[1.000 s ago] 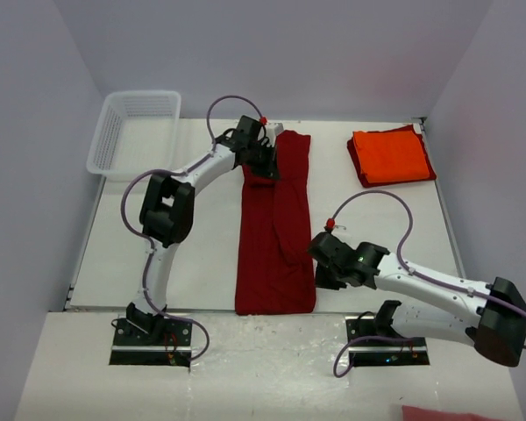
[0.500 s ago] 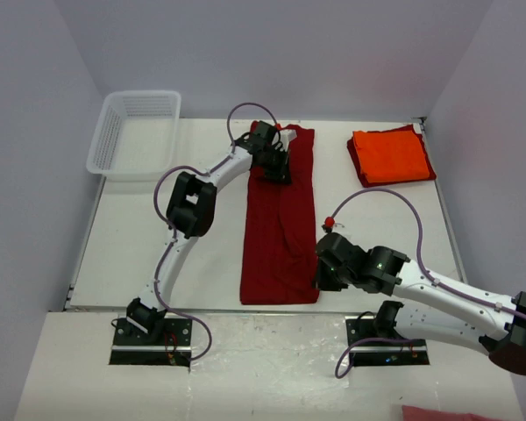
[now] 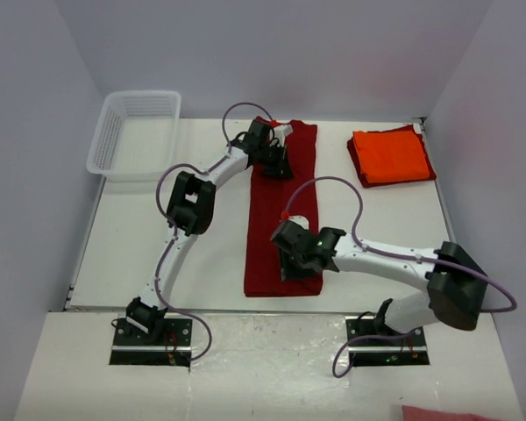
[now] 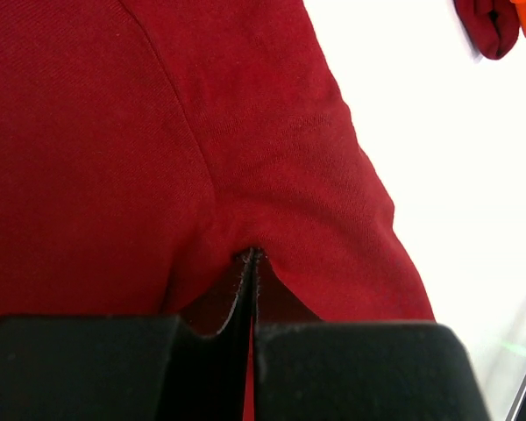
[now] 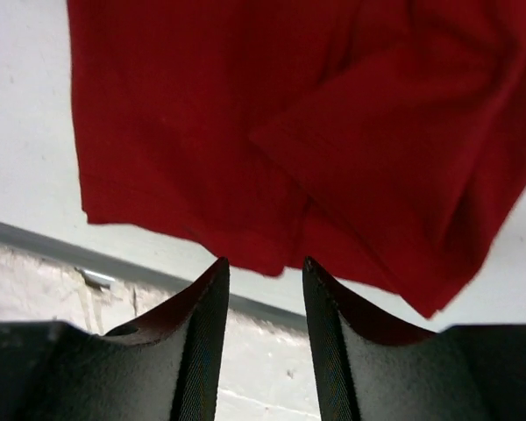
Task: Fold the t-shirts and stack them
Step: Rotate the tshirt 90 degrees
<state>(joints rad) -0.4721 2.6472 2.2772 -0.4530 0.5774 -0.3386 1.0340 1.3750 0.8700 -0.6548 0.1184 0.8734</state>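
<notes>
Now, from above, the right arm has swung in from beside the crimson t-shirt to hang over its near end, and the right claw, shut a second ago, is parting. The left claw has meanwhile carried the shirt's far end a little rightward, so the long folded strip lies straighter down the middle of the table. I judge the lengthwise fold done and a crosswise fold next, with the right claw readying to take the near hem. The left arm stretches far out. The right arm reaches leftward, elbow out to the right. The orange t-shirt lies folded at the far right corner, well apart.

In the left wrist view, the fingers are pressed together on a pinch of crimson cloth, which puckers toward them.

In the right wrist view, the jaws stand partly apart with nothing between them. The shirt's near hem lies just beyond the tips, by the table's edge.
</notes>
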